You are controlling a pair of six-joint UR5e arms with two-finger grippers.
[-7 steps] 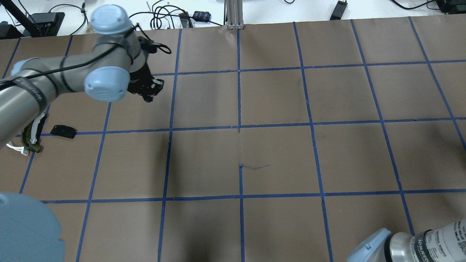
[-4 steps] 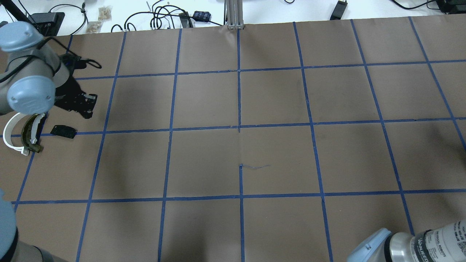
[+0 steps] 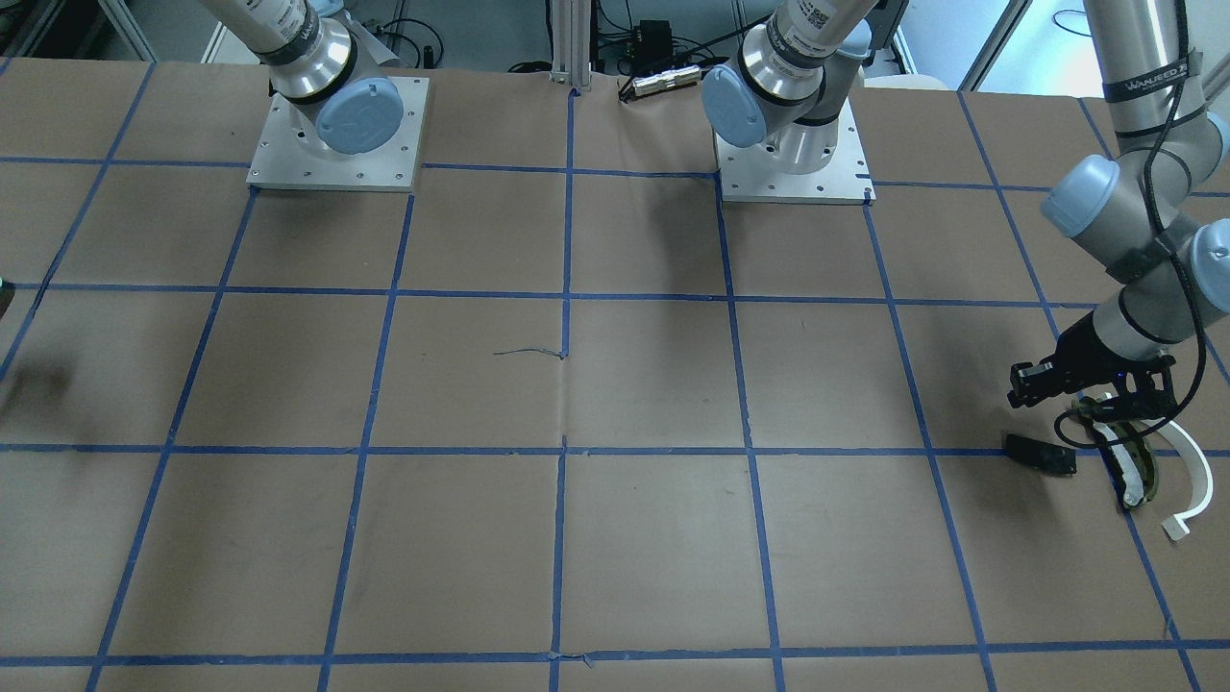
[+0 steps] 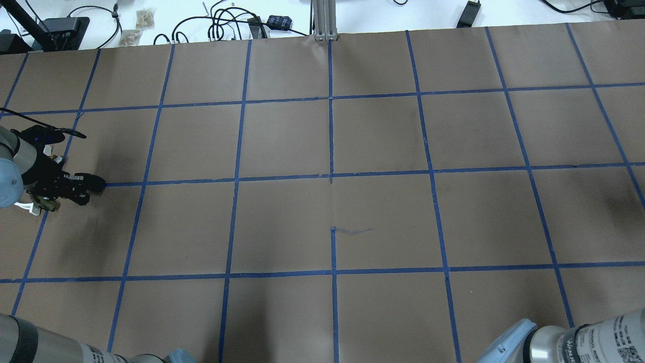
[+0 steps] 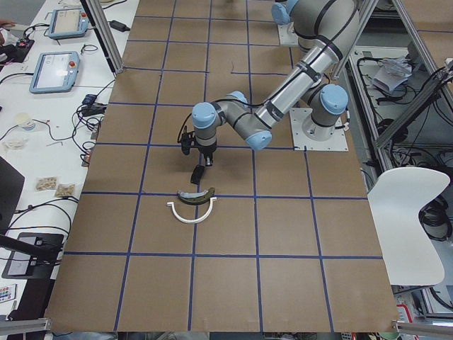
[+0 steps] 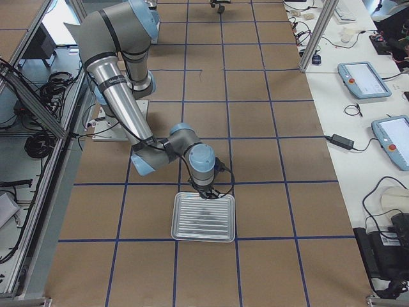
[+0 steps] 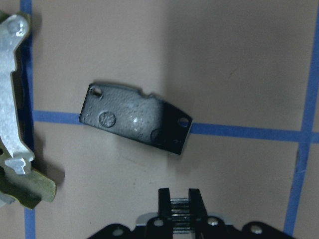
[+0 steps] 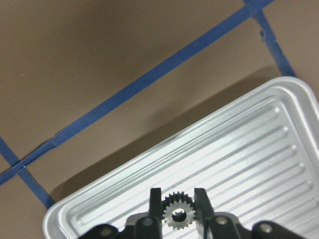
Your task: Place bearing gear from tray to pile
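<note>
so the left gripper (image 7: pixel 180 198) is clamped on a bearing gear (image 7: pixel 181 215), black plate (image 7: pixel 135 118) of the pile lying just past its fingertips and the olive-and-white piece (image 7: pixel 12 99) off to one side, while the right gripper (image 8: pixel 178 197) pinches a second gear (image 8: pixel 178 214) over the tray (image 8: pixel 249 164)

Four fixed views around table (image 4: pixel 383 141); wrist cameras close above plate (image 7: pixel 135 118) and tray (image 8: pixel 249 159).

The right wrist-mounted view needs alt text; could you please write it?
The right gripper pinches a small toothed gear between its fingertips, above a ribbed silver tray. Beyond the tray lies brown paper crossed by blue tape lines.
</note>
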